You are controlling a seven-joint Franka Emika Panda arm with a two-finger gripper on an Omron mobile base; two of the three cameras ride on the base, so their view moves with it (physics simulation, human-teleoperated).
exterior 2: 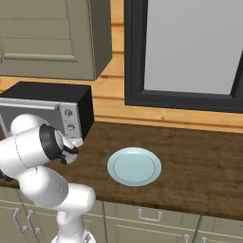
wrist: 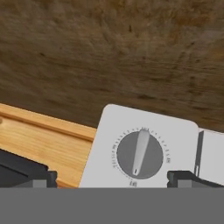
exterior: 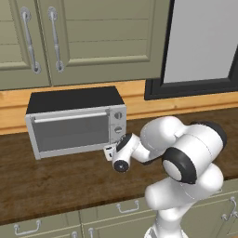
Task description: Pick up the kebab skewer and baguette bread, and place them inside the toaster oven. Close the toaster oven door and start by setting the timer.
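Gripper (wrist: 112, 178): jaws spread wide, nothing held between them. In the hand view its two dark fingertips (wrist: 186, 177) stand on either side of a round grey knob (wrist: 140, 154) on the toaster oven's silver control panel, apart from it; contact cannot be confirmed. Toaster oven (exterior: 74, 122): stands on the wooden counter (exterior: 51, 181) against the wall. Toaster oven door (exterior: 70, 132): shut, handle bar along its top edge. A pale blue plate (exterior 2: 134, 166) lies on the counter, well apart to the right.
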